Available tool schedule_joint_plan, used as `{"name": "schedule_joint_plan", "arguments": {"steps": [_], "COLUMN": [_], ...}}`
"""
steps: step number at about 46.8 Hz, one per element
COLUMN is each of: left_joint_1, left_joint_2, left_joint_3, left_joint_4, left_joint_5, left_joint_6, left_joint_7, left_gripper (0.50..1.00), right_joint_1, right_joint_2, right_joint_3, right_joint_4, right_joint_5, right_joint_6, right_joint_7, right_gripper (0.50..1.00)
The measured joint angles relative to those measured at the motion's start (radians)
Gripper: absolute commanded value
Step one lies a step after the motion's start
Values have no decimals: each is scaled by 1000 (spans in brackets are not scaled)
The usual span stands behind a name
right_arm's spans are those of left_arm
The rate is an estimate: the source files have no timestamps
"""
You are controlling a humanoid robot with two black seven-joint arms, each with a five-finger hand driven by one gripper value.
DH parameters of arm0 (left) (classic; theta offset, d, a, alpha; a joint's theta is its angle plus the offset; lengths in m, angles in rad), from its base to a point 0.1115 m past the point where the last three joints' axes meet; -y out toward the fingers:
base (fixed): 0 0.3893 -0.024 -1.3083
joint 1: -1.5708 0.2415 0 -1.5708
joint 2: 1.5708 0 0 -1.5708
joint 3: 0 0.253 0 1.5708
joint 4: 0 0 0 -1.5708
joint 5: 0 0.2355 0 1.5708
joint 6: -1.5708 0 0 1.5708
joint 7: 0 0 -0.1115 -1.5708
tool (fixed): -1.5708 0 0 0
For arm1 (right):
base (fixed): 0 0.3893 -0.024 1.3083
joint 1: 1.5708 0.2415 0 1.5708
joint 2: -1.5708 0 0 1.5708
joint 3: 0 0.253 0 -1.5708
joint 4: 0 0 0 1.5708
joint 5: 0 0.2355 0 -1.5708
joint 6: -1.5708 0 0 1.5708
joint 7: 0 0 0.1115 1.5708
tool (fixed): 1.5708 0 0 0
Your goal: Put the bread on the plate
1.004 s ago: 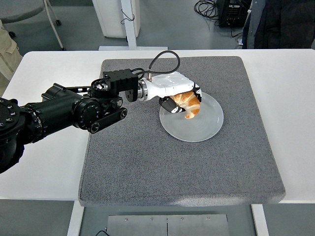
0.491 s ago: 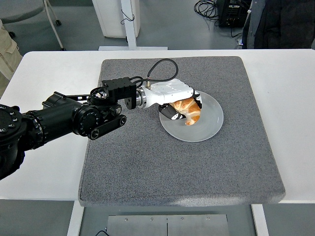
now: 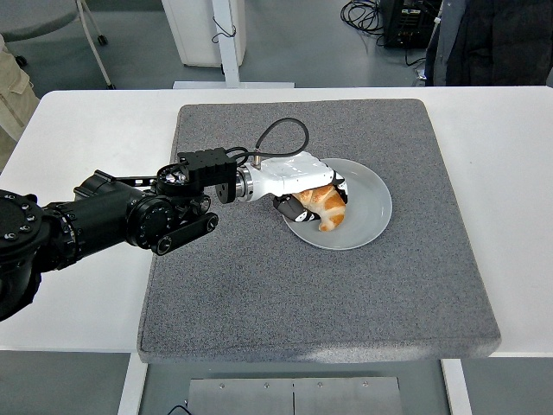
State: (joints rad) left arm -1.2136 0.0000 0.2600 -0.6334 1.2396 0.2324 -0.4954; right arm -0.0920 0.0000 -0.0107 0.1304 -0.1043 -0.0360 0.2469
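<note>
The robot's left hand, white on top with dark fingers, is curled around a golden-brown curved piece of bread that looks like a croissant. The bread is low over the round, shiny grey plate, on the plate's left side. Its bottom tip seems to touch the plate, but the hand hides part of it, so this is hard to tell for sure. The plate sits on a big grey fuzzy mat that covers the middle of the white table. The putting-down step looks almost done. Next, the fingers need to open gently so the bread stays lying on the plate, and then the hand should lift away without pushing the bread off or sliding the plate.
</note>
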Motion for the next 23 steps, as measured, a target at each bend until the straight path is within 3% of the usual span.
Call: {"name": "schedule_joint_plan", "arguments": {"steps": [8,10,12,15,17,23], "left_joint_1": [0,0,0,0,0,0], "left_joint_2": [0,0,0,0,0,0], "left_joint_3": [1,0,0,0,-1,-5], "left_joint_4": [0,0,0,0,0,-3], "left_joint_5": [-2,-3,-3,-4,-4,-5], "left_joint_6": [6,6,6,5,5,-1], "left_joint_7": [0,1,1,1,1,-1], "left_gripper": [500,526,596,784,997,1000], "right_joint_1": [0,0,0,0,0,0], "right_joint_2": [0,0,0,0,0,0], "right_joint_3": [0,0,0,0,0,0], "right_joint_4": [0,0,0,0,0,0], "right_joint_5": [0,0,0,0,0,0], "right_joint_6": [0,0,0,0,0,1], "right_joint_7": [0,0,0,0,0,0], "right_gripper": [1000,1000,1000,1000,1000,1000]}}
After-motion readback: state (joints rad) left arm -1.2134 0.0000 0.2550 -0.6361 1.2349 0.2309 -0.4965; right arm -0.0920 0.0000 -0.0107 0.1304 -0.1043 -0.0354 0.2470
